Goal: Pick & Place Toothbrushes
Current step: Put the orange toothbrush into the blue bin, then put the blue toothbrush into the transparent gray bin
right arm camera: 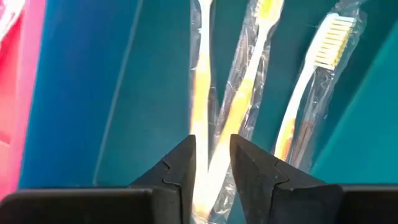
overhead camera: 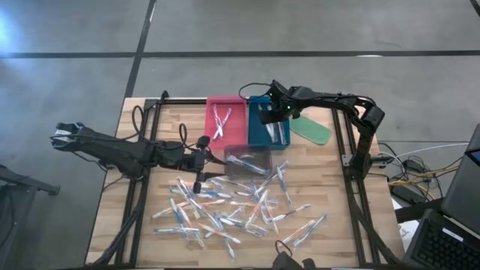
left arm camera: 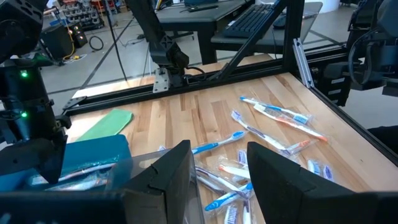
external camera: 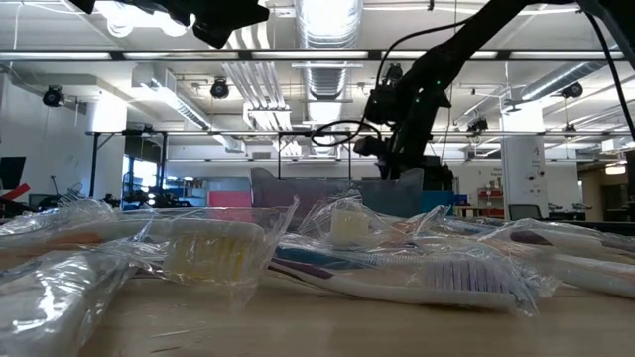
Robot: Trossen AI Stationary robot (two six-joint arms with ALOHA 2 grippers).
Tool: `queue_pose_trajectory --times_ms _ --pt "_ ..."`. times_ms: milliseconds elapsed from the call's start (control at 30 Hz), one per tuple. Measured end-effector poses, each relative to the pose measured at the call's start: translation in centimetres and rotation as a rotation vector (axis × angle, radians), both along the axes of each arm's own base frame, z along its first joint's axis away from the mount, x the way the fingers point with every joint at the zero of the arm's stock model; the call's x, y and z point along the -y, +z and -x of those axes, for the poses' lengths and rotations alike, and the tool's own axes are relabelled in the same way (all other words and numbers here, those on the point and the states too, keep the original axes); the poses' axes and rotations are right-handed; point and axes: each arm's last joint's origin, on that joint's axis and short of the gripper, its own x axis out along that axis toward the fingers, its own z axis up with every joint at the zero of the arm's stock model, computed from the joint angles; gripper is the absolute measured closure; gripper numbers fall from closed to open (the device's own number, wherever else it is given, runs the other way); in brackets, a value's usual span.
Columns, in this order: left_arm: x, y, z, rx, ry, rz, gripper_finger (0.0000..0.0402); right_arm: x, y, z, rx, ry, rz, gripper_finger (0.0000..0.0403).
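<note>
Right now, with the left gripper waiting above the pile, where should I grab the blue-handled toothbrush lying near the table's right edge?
Take the blue-handled toothbrush at mid-handle, coming straight down from above. It lies flat on the wooden table in its clear wrapper, with an orange-and-white toothbrush close along one side, so the left gripper, already open, should straddle the handle crosswise. Avoid the bristle end; the loose wrapper there could slip.

Take the clear box (overhead camera: 247, 160) at the middle of your bench (overhead camera: 330, 191) as your landmark. Behind it two trays stand side by side, touching: the left tray (overhead camera: 226, 120) and the right tray (overhead camera: 268, 124), each with wrapped toothbrushes in it. Right of the right tray lies a flat oblong piece (overhead camera: 310, 129). In front of the box the loose toothbrushes (overhead camera: 232, 206) lie scattered. Left of the box hangs the left claw (overhead camera: 200, 161); over the right tray, the right claw (overhead camera: 270, 112).
</note>
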Motion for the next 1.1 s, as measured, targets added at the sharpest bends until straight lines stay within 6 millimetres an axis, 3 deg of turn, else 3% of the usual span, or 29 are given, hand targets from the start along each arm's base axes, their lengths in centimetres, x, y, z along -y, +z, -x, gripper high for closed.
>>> queue_pose_trajectory --times_ms 367,633,833,1100 --pt "0.0 0.0 0.0 0.000 0.000 0.000 0.0239 0.0 0.1 0.0 0.002 0.004 0.003 0.0258" --pt "0.0 0.0 0.0 0.000 0.000 0.000 0.0239 0.2 0.9 0.4 0.023 -0.005 0.015 0.0256" --pt "0.0 0.0 0.0 0.000 0.000 0.000 0.0239 0.0 3.4 0.9 0.078 0.005 0.065 0.0284" --pt "0.0 0.0 0.0 0.000 0.000 0.000 0.0239 -0.8 8.6 1.2 0.189 0.107 0.211 0.0325"
